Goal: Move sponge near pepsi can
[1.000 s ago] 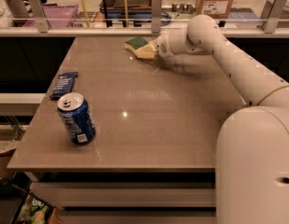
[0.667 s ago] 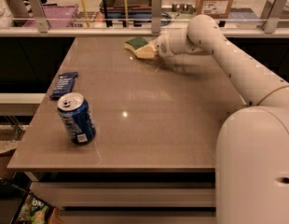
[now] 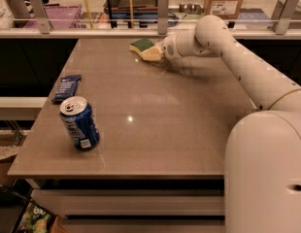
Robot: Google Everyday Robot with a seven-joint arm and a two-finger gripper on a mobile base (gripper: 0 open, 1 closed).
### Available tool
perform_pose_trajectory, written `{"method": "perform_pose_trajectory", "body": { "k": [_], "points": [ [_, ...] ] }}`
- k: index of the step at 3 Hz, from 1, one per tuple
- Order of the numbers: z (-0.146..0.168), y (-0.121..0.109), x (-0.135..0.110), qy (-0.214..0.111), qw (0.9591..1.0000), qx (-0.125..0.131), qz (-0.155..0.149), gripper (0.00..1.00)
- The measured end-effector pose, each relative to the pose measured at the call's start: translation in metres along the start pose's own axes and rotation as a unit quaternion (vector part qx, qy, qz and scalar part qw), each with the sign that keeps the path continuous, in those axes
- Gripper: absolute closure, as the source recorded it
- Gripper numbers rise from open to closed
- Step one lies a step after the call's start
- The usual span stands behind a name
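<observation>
The sponge, pale yellow with a dark green top, is at the far middle of the table. My gripper is right at the sponge's right end, reaching in from the right on the white arm. Where the gripper meets the sponge is hidden by the wrist. The pepsi can, blue with a silver top, stands upright near the table's front left, far from the sponge.
A flat dark blue packet lies at the table's left edge, behind the can. A rail with metal posts runs along the far edge. The robot's white body fills the front right.
</observation>
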State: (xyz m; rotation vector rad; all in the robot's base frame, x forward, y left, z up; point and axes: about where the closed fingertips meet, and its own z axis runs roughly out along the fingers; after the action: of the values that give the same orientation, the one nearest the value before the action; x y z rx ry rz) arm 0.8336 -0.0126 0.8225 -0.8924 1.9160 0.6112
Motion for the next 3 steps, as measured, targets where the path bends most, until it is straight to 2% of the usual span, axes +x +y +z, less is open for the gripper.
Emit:
{"method": "perform_pose_trajectory", "body": {
  "k": [1, 2, 3],
  "points": [
    [-0.028, 0.007, -0.011, 0.029, 0.9992, 0.022, -0.016, 1.0],
    [-0.061, 0.015, -0.025, 0.062, 0.9963, 0.049, -0.035, 1.0],
    [-0.082, 0.021, -0.031, 0.081, 0.9936, 0.063, -0.046, 1.0]
  ]
}}
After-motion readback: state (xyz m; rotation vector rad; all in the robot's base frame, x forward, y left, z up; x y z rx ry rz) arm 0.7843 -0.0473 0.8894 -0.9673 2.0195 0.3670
